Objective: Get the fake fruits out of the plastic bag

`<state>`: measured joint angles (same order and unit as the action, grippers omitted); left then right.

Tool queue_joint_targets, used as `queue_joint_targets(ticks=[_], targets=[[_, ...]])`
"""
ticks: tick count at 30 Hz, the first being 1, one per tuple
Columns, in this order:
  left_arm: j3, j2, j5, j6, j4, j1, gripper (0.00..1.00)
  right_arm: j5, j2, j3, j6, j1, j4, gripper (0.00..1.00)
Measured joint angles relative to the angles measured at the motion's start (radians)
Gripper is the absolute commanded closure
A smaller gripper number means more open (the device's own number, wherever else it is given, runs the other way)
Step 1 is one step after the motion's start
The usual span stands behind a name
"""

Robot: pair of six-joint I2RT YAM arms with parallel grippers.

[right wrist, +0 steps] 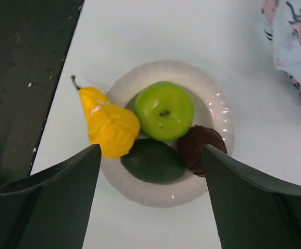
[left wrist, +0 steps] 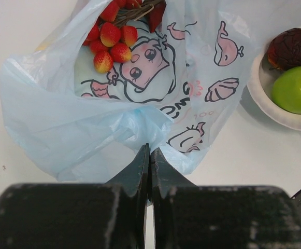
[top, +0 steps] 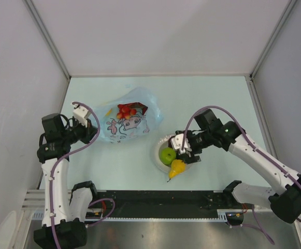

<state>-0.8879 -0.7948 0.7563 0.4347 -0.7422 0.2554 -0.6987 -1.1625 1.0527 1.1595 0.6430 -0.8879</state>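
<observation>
The light-blue plastic bag [top: 132, 122] lies at the table's left-middle with its mouth open at the far side. A bunch of red strawberries [top: 125, 110] sits in the mouth and also shows in the left wrist view [left wrist: 111, 39]. My left gripper [left wrist: 150, 151] is shut on a fold of the bag [left wrist: 88, 119] at its near left end. My right gripper [right wrist: 151, 150] is open and empty above the white plate [right wrist: 212, 98]. The plate holds a green apple [right wrist: 164, 110], a dark green avocado [right wrist: 150, 162] and a dark maroon fruit [right wrist: 202, 149]. A yellow pear-shaped fruit [right wrist: 109, 124] leans on the rim.
The plate [top: 159, 161] sits right of the bag, near the table's front edge. A dark metal rail [top: 155, 199] runs along the front. White walls enclose the left, back and right sides. Something yellow [top: 109, 111] shows faintly through the bag.
</observation>
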Motion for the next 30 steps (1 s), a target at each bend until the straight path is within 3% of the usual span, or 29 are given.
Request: queue_joint_targets(ticks=[4, 9, 11, 19, 23, 30], targets=[[0.007, -0.003, 0.005, 0.000, -0.001, 0.000, 0.94, -0.020, 0.022, -0.027, 0.154, 0.037, -0.065, 0.23], [0.009, -0.008, 0.006, 0.001, -0.009, -0.002, 0.94, -0.059, -0.039, -0.037, 0.308, 0.101, -0.097, 0.39], [0.009, -0.010, 0.005, 0.001, -0.014, -0.002, 0.94, -0.069, -0.063, -0.047, 0.349, 0.122, -0.098, 0.46], [0.009, -0.009, -0.002, 0.002, -0.042, -0.003, 0.94, -0.076, -0.153, -0.079, 0.471, 0.154, -0.094, 0.53], [0.009, -0.006, -0.012, 0.002, -0.052, -0.003, 0.94, -0.057, -0.184, -0.079, 0.502, 0.154, -0.097, 0.67], [0.009, 0.002, -0.020, 0.002, -0.057, -0.003, 0.94, -0.002, -0.249, -0.079, 0.502, 0.153, -0.098, 0.67]])
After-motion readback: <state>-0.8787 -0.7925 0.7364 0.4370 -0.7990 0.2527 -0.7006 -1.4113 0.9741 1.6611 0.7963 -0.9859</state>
